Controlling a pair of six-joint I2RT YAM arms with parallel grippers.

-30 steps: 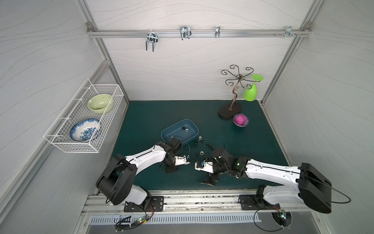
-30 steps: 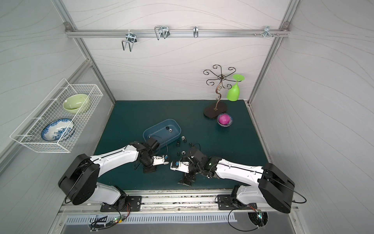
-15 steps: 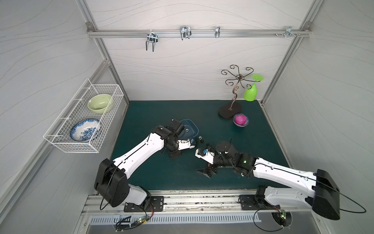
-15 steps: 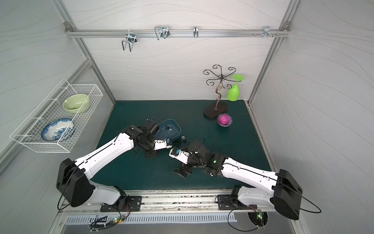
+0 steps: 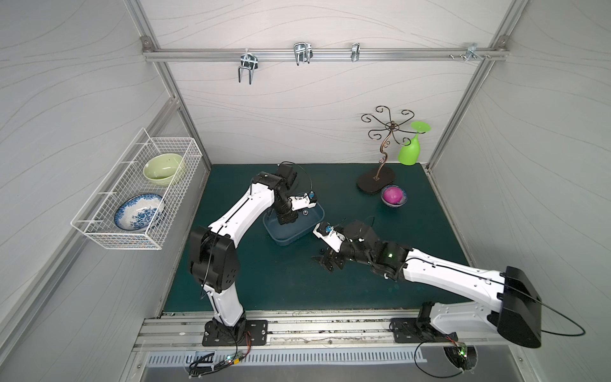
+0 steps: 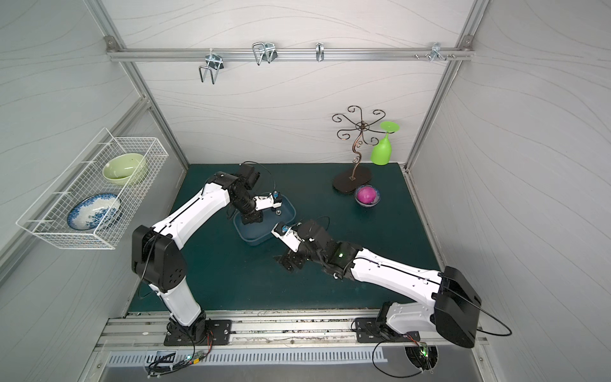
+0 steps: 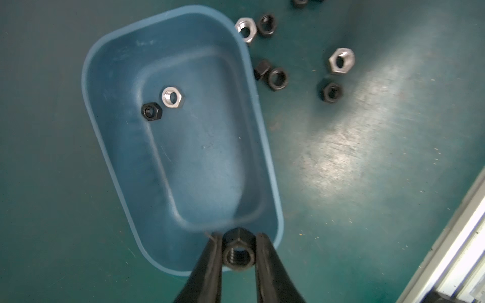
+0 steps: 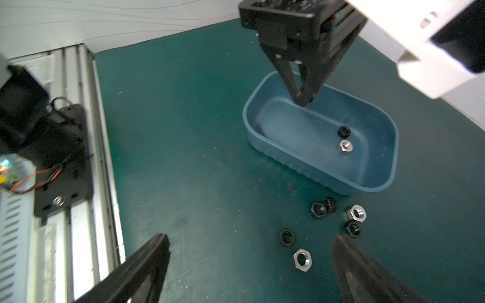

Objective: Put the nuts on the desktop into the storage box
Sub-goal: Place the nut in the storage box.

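One threaded hexagonal nut (image 7: 238, 251), rounded plastic box (image 7: 112, 68)

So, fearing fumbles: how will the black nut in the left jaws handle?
The black nut looks rigid and dense: solid threaded metal. The jaws of the left gripper press its flat sides, so slipping seems unlikely. Dropped, its short hex shape might roll.

Dark teal-green matte desktop (image 5: 264, 281) bearing a shallow blue-grey plastic storage box (image 5: 299, 231) near its centre. Small hexagonal metal nuts (image 7: 279, 78), black and silver, lie beside the box; a dark oval stand base (image 5: 375, 183) and a small bowl (image 5: 403, 200) sit near the far right corner.
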